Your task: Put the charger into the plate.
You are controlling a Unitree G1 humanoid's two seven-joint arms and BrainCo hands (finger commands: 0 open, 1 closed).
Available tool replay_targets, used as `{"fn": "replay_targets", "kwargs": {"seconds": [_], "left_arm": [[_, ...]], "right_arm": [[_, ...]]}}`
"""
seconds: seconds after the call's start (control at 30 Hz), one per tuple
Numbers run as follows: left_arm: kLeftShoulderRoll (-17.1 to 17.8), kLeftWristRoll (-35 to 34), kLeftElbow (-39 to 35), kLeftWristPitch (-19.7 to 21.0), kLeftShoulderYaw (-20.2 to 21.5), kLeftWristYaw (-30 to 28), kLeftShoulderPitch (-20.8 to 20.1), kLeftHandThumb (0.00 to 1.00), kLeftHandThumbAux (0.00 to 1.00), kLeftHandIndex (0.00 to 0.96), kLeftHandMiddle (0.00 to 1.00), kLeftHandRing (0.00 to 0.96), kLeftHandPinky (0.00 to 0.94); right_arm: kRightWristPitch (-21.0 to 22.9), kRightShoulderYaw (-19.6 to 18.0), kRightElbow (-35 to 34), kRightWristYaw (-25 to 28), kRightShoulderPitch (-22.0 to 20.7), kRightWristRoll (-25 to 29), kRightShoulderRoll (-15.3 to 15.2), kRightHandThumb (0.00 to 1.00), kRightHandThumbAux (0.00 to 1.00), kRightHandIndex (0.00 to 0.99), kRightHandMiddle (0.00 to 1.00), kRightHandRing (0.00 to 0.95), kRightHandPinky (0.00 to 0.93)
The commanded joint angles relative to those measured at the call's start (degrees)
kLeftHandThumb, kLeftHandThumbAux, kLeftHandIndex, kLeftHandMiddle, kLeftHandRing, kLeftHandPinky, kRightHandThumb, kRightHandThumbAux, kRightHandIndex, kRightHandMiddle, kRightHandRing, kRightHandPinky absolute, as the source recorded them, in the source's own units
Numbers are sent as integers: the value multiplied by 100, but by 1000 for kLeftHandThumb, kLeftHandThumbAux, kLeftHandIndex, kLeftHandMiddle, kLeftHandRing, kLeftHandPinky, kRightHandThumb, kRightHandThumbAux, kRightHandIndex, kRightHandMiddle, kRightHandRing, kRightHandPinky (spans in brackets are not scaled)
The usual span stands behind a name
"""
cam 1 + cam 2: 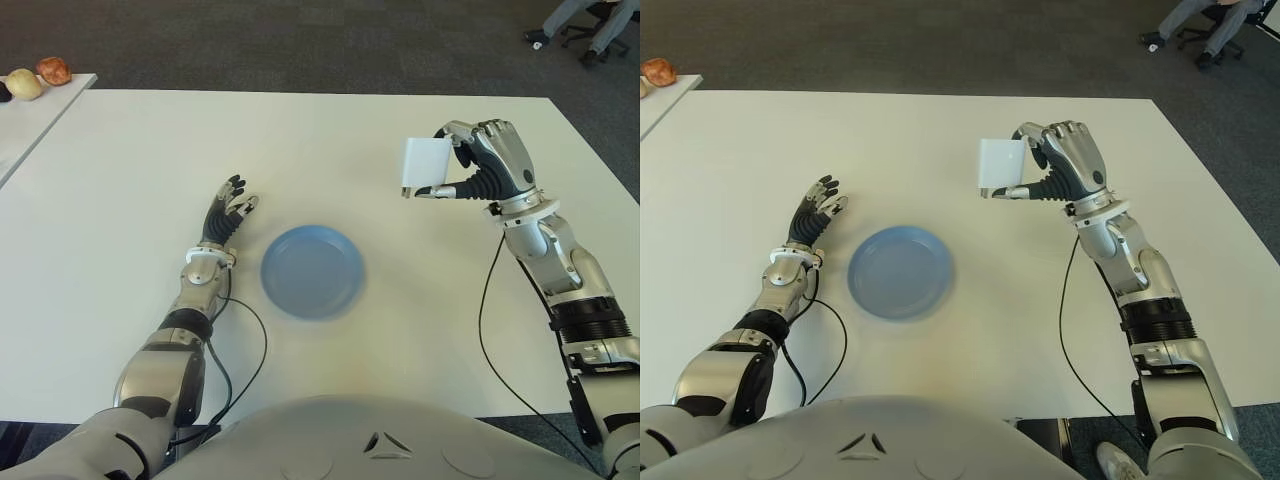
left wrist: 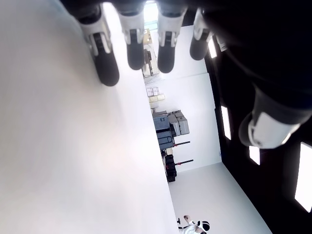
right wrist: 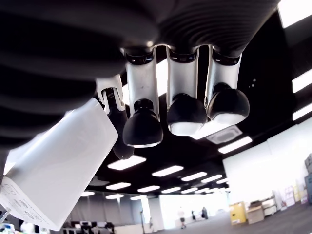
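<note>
White charger [image 1: 427, 165] held aloft in the right hand [image 1: 490, 160], pinched between thumb and curled fingers [image 3: 143, 127], above the table [image 1: 120, 180] and off to the right of the blue plate [image 1: 312, 270]. Carry step under way; next, swing leftward over the plate, lower, release. Left hand [image 1: 226, 214] idle just left of the plate, fingers loosely spread, empty.

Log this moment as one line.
right robot hand: holds charger, lifted | plate: empty | left robot hand: open, left of plate

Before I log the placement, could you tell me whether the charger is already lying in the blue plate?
No, the charger is held in the right hand, up and off to the right of the blue plate.
</note>
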Motion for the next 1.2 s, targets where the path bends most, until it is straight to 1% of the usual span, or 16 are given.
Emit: {"fn": "replay_targets", "kwargs": {"seconds": [0.03,0.1,0.17,0.37,0.5,0.6,0.73,0.93,1.07,1.2], "left_arm": [[-114,128,395,534,-112,-49,373,0,525,94,134,117,110],[-121,137,395,529,-117,-34,372,0,526,94,134,117,111],[-130,151,389,520,-127,-14,370,0,527,97,134,116,108],[-161,168,379,578,-147,24,361,0,532,100,133,115,104],[-191,153,354,567,-146,38,373,0,533,97,132,117,107],[-205,147,338,566,-143,43,382,0,534,95,132,119,111],[-237,141,303,592,-136,81,400,0,537,93,133,123,115],[-261,137,239,510,-143,81,455,0,540,89,134,126,115],[-265,134,190,485,-146,53,483,0,538,87,131,125,121],[-280,145,114,495,-163,54,516,0,541,86,134,130,136]], "right_arm": [[100,79,-108,250,-203,-20,231,633,754,815,883,881,873],[95,82,-117,309,-223,-35,284,633,756,814,883,881,873],[173,261,-227,469,-280,-82,518,632,760,812,881,878,870],[252,584,-352,741,-317,-179,924,622,772,804,877,872,864],[275,795,-231,837,-328,-294,1170,613,778,803,877,870,865],[275,858,-143,849,-332,-359,1260,608,781,804,877,870,867],[259,1071,166,818,-322,-497,1452,603,785,809,881,874,870],[234,1288,396,783,-305,-622,1631,588,797,813,886,880,869],[237,1502,665,666,-301,-786,1799,586,802,814,886,881,869],[203,1683,907,643,-271,-832,1913,582,807,807,883,878,860]]}}
